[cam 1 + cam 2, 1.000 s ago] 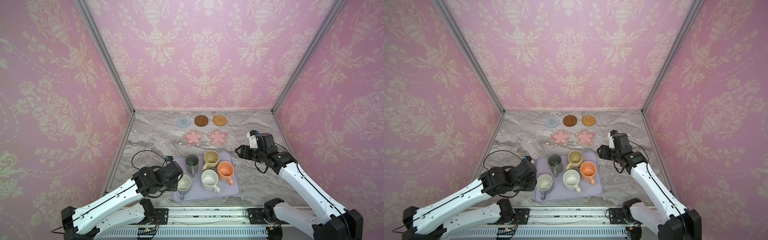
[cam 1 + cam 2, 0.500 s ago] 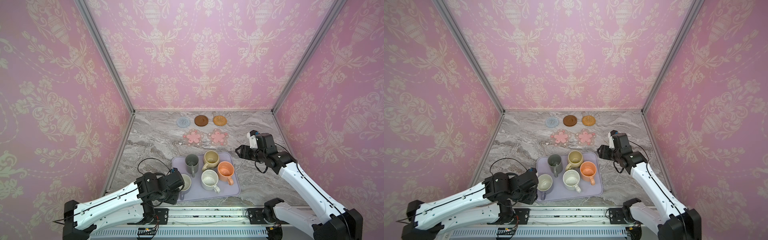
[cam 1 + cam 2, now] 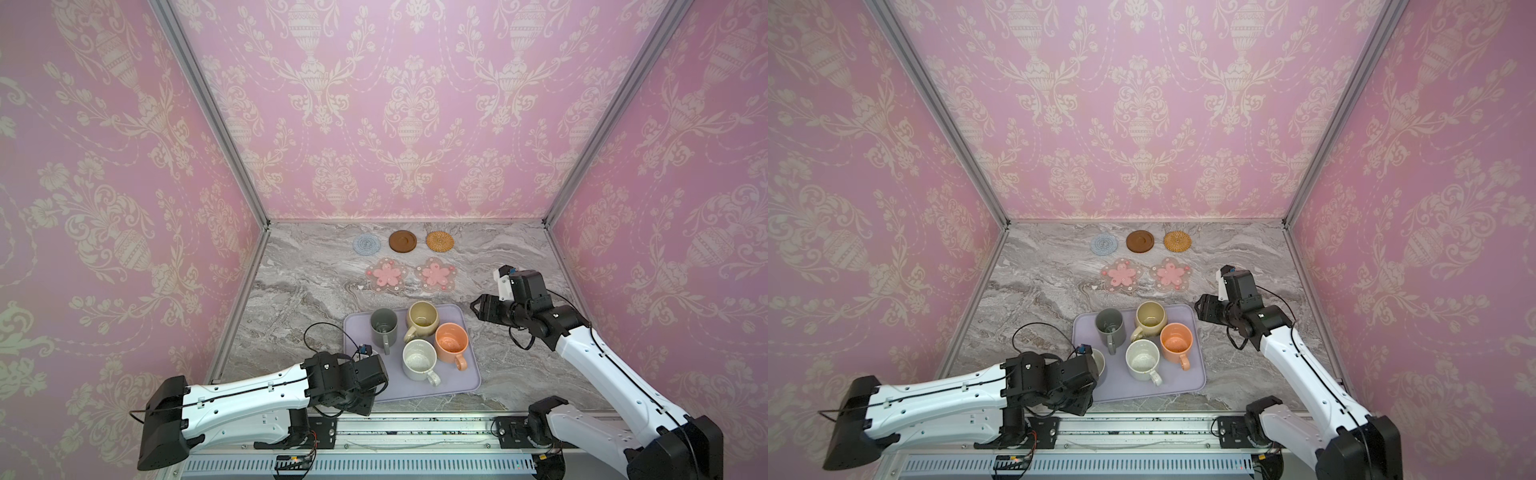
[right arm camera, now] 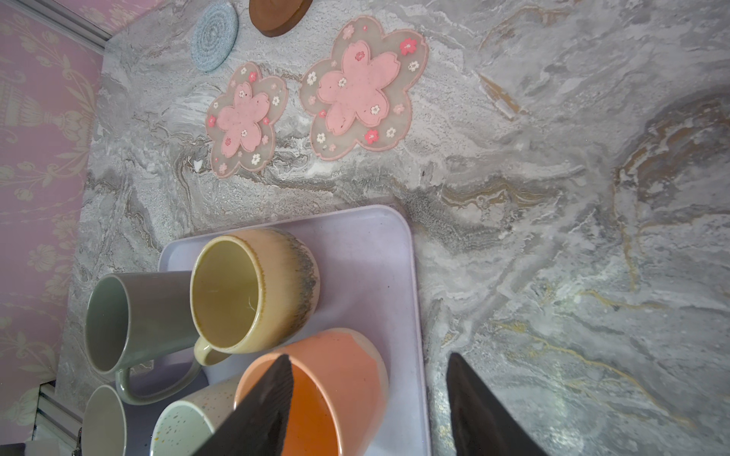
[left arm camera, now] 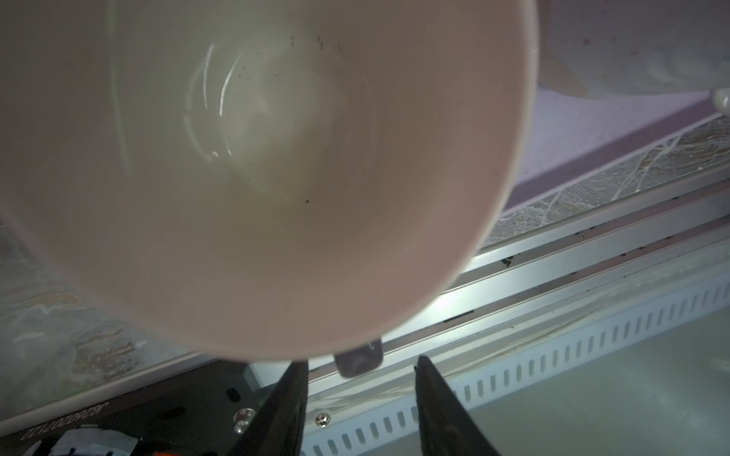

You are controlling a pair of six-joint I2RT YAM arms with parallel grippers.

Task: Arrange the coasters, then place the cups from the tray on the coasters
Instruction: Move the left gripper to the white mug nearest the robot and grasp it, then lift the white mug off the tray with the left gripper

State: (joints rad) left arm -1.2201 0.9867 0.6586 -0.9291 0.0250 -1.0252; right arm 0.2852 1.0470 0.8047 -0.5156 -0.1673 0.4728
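Left hand (image 5: 360,361) shifted to glossy cup (image 5: 256,158).

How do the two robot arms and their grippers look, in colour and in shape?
Both the left arm and the right arm have white shells, black joints and thin black cables looping near the wrists. The left gripper and the right gripper have black pointed fingers, ribbed on the right one.
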